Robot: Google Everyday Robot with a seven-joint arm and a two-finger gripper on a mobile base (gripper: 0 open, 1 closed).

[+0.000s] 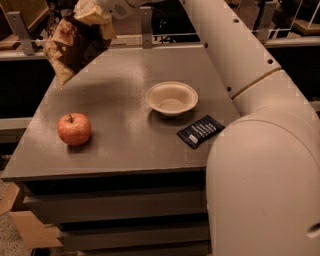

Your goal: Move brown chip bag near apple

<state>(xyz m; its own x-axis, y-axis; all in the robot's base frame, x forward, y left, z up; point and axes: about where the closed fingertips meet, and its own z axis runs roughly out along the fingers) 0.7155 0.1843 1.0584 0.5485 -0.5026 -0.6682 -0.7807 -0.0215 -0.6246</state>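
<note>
Holding at the far-left corner of the table (pixel 120 150): the gripper (pixel 95 11) sits at the top edge of the view with its jaws clamped on the upper end of the brown chip bag (pixel 75 47). The bag hangs clear of the tabletop and touches nothing else. Its long axis runs on a diagonal, from the pinched end at upper right down to a tan corner at lower left. That low corner points down, just inside the table's left edge. The printed face is toward the camera, but I cannot read it.

The apple (pixel 74 128) stands on the near-left part of the table, stem up, well apart from the bag and nearer the camera.

Containers: one white bowl (pixel 171 97), upright near the middle of the table. Its inside shows only its own pale surface.

A small dark-blue wrapper (pixel 200 131) lies flat just beside the bowl, on its near-right side and not touching it. The arm (pixel 260 150) fills the right side of the view and rises over that table edge.
</note>
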